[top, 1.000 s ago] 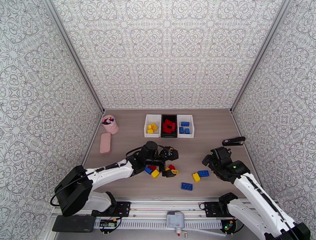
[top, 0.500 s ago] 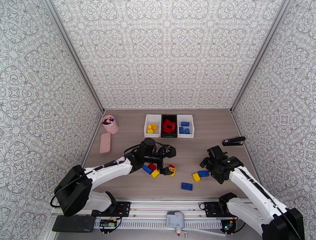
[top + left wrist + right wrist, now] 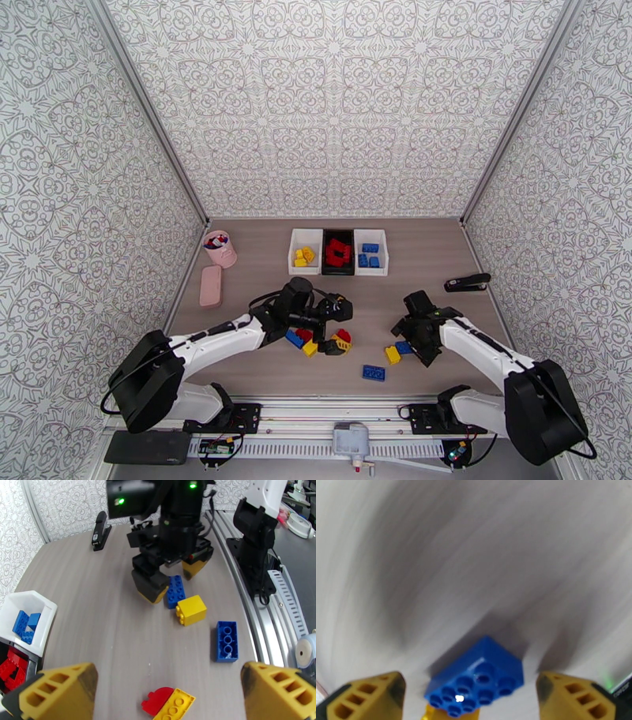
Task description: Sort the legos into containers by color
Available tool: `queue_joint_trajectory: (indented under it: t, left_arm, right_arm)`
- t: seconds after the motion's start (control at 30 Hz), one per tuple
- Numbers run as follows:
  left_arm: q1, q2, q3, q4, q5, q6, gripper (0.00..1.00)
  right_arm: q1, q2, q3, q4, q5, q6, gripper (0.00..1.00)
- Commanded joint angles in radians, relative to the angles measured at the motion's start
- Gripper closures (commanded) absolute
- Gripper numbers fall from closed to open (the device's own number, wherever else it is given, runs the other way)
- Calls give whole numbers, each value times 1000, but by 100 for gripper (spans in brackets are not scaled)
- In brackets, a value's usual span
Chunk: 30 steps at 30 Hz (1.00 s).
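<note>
Three containers stand in a row at the back: a white bin (image 3: 299, 239) with yellow legos, a black bin (image 3: 338, 271) with red ones, and a white bin (image 3: 385, 251) with blue ones. My left gripper (image 3: 338, 308) (image 3: 168, 673) hangs open above a pile of red, yellow and blue legos (image 3: 324, 341). My right gripper (image 3: 411, 338) (image 3: 470, 681) is open and low over the table, with a blue brick (image 3: 405, 346) (image 3: 175, 591) (image 3: 476, 677) between its fingers. A yellow brick (image 3: 393, 354) (image 3: 191, 610) touches that blue one. Another blue brick (image 3: 374, 373) (image 3: 227, 641) lies nearer the front.
A pink cup (image 3: 220, 248) and a flat pink case (image 3: 210, 285) sit at the left side. A black stapler (image 3: 467, 282) (image 3: 99, 529) lies at the right. Patterned walls close in the table on three sides.
My right gripper has swung left and down until its fingers straddle the blue brick. My left gripper has shifted slightly back from the pile and stays open.
</note>
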State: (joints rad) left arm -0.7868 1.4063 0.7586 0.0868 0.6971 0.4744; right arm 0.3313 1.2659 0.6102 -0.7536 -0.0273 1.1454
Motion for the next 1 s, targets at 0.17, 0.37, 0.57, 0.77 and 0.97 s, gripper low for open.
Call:
queue_joint_trajectory:
  t: [0.17,0.37,0.57,0.77,0.97]
  left_arm:
    - [2,3,23,-21,35,13,0]
    - [8,19,29,-15,50,-2,0]
    - [8,17,28,-20,53,1,0]
    - [8,13,28,-26,47,8,0]
    - [11,10,28,-11,19,-25,0]
  right_arm:
    - [-26,45,26,64,13,-31,25]
    - [-31,94,51,35,2,-60,43]
    - [-33,103,76,6,5,-65,59]
    - [-34,112,111,-26,25,-79,71]
    - [-33,98,172,-39,90,-148,71]
